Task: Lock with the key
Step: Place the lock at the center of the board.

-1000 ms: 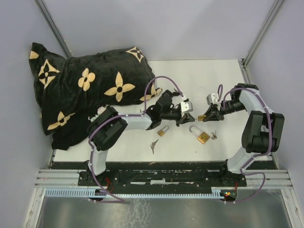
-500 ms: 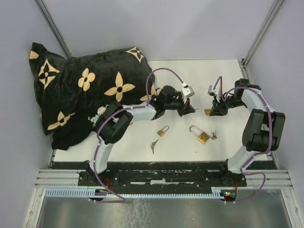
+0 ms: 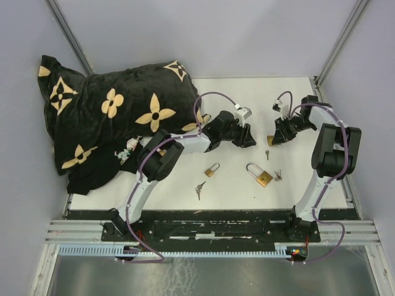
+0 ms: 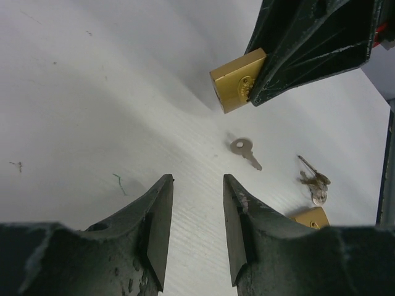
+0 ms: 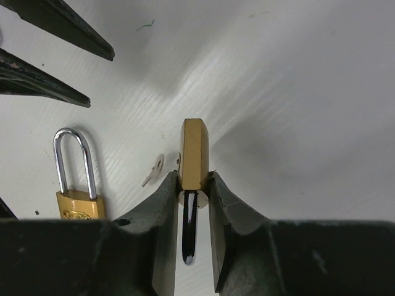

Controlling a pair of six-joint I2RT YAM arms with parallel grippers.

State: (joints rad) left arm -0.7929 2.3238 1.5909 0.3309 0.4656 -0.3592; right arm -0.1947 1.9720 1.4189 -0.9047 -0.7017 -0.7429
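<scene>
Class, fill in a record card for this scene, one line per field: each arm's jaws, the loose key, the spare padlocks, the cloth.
Left jaws: apart, empty, above the table
Right jaws: clamped on a brass padlock
Single key: flat on the table between the two arms, touched by neither
Spare padlocks: long-shackle padlock and small padlock, both lying on the table
Cloth: black floral cushion, far left

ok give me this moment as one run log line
left gripper: open, empty | right gripper: shut on padlock | single key: loose on table | locking: not yet done
</scene>
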